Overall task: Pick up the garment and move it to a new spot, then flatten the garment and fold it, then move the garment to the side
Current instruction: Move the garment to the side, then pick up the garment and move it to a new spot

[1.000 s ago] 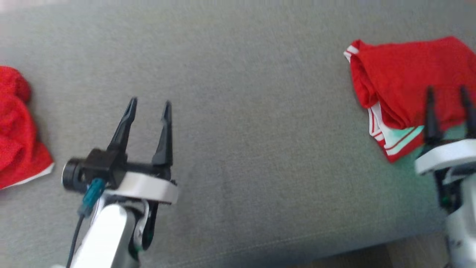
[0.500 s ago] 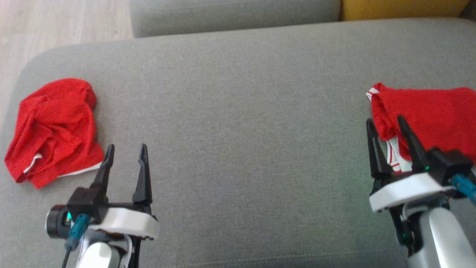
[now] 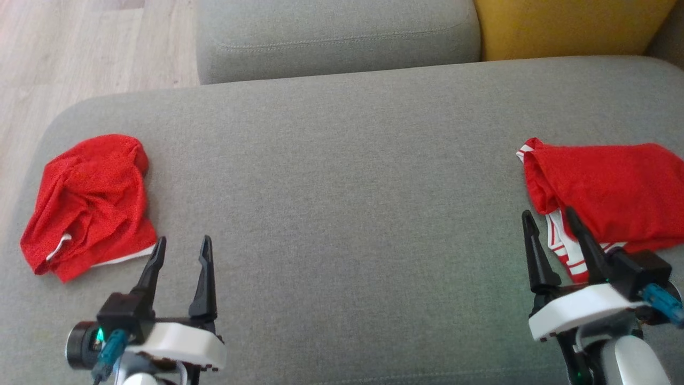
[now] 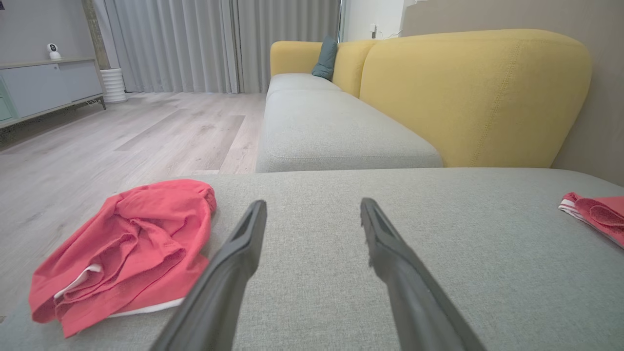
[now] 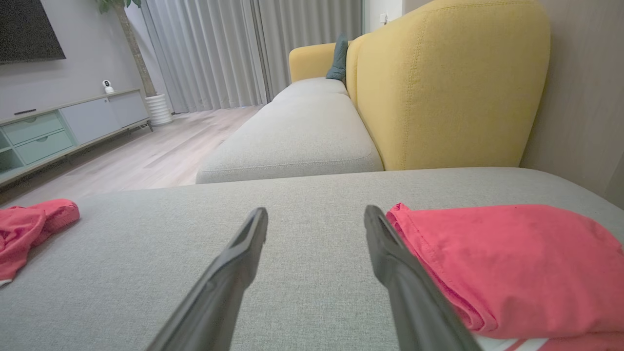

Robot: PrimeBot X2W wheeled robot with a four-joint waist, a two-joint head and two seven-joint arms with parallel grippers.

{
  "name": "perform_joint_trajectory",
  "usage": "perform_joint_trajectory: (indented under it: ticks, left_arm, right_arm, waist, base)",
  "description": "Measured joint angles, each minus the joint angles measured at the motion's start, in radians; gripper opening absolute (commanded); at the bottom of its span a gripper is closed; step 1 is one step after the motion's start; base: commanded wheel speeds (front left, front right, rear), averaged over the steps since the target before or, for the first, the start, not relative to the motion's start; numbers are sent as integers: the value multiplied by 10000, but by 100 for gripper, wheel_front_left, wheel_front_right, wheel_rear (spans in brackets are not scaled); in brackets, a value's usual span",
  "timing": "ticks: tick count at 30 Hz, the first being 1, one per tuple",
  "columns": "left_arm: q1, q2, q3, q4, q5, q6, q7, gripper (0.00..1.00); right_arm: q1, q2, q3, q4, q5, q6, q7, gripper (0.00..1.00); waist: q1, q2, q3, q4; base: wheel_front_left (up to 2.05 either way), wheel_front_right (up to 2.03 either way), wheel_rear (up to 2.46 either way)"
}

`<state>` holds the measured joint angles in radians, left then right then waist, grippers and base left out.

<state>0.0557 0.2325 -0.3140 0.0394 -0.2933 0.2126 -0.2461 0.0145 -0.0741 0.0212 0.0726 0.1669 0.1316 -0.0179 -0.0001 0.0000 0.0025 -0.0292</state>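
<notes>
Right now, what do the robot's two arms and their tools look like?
Both match. The left tool and right tool each have two long, black, pointed fingers on a black block. Behind sits a rounded white collar, then a pale silvery forearm. A teal-blue cable plug sits at each wrist, and a tiny green light glows on the left.

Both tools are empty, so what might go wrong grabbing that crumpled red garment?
The crumpled garment is bunched, so the open left tool may pinch one layer only. It lies near the cushion edge; a slip might drop it. The right tool could snag the folded garment beside it.
</notes>
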Motion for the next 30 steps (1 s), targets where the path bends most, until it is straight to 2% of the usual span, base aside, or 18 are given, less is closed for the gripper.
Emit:
perform_joint_trajectory:
  ticks: [10,30]
  left_arm:
    - [7,46,-48,-63,-98,171,71,100]
    - [-29,86,-174,-17,-105,163,136,100]
  right_arm:
    - [-3,42,-4,-130,0,0,25,100]
    - [-3,77,-90,-238,2,0,65,100]
  waist:
    - [0,0,13,56]
    - [0,0,131,264]
  base:
    - [0,0,0]
    - [0,0,0]
